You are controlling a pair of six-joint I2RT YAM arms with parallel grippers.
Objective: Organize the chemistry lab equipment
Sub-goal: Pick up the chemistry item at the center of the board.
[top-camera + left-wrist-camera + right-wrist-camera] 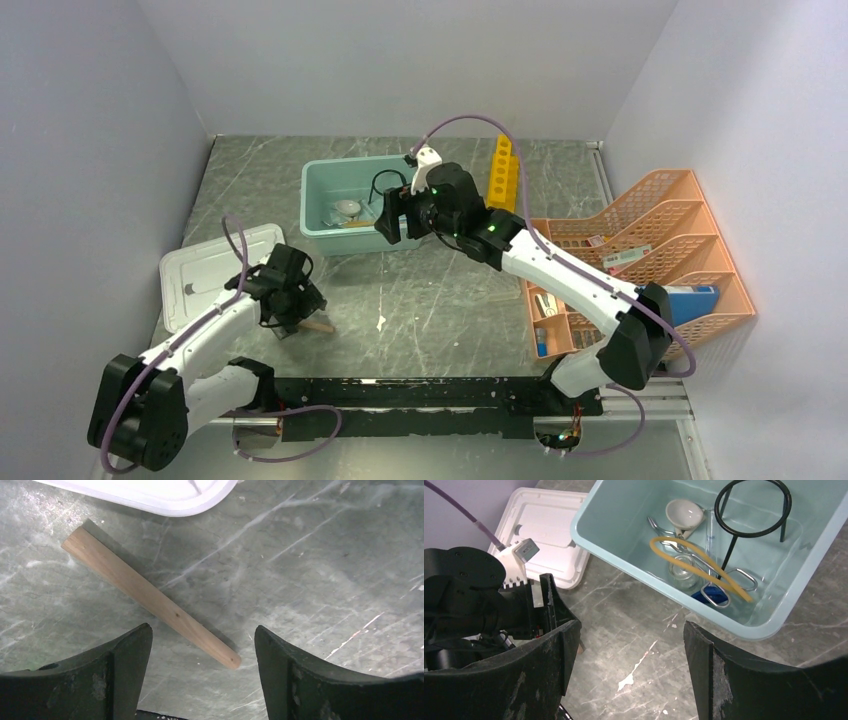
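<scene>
Wooden stick (150,597), a single tapered piece of pale wood, lies flat on the grey marbled table (325,555), just beside the one grey-white plastic lid (150,492). One pale teal plastic tub (649,576) holds one black wire ring stand (730,550), one tan rubber hose (664,540), one white funnel (684,512), at least two silver wire clips (751,580) and a blue-capped piece (706,594) half hidden under them. One yellow plastic test-tube rack (503,172) stands to the right of the tub, and one orange mesh desk organiser (650,240) sits at the right. The left arm is folded low with its wrist pointing down at the table. The left gripper (201,637) stands wide and holds nothing; the stick's narrow end reaches into the gap between the fingers, nearer the right-hand one in the wrist view and touching neither, while its wide end runs away toward the lid. The right arm stretches forward and leftward, and the right gripper (631,630) hangs wide and empty over bare table, just outside the tub's near rim.
</scene>
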